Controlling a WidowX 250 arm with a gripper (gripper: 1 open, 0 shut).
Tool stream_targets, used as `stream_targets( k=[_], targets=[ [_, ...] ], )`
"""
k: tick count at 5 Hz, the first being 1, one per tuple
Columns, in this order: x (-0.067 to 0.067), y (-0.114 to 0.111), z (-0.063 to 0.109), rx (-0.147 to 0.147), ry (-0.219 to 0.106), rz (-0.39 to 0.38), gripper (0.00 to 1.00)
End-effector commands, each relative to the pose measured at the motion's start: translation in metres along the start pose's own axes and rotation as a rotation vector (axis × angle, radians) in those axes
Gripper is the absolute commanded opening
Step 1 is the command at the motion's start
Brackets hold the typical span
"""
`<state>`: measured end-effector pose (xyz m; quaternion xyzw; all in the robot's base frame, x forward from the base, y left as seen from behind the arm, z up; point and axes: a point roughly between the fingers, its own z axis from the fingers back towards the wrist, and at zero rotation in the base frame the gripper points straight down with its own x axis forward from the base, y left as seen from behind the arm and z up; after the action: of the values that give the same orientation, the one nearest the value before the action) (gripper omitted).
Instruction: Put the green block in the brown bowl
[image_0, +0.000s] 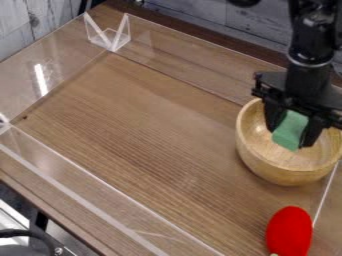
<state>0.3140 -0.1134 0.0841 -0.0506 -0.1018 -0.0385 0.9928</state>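
wood-grain table (134, 120), clear acrylic walls (54, 70), brown bowl (267, 165)

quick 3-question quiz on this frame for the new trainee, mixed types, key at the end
1. True or false: the green block already lies loose on the floor of the brown bowl.
2. Multiple choice: what lies on the table nearest the bottom edge of the picture? A) a red rounded object B) a blue cup C) a second green block
3. Fill in: the gripper hangs over the ____ with its fingers pointing down.

Key
1. False: the gripper's fingers are shut on the block, which hangs over the bowl's opening.
2. A
3. brown bowl
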Motion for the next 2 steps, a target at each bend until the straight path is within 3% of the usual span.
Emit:
stream_targets(
  k=[1,2],
  targets=[
    [0.0044,0.0192,0.0115,-0.02,-0.034,-0.046,0.0],
    [0.0041,0.0113,0.0178,0.005,-0.046,0.04,0.0]
  ],
)
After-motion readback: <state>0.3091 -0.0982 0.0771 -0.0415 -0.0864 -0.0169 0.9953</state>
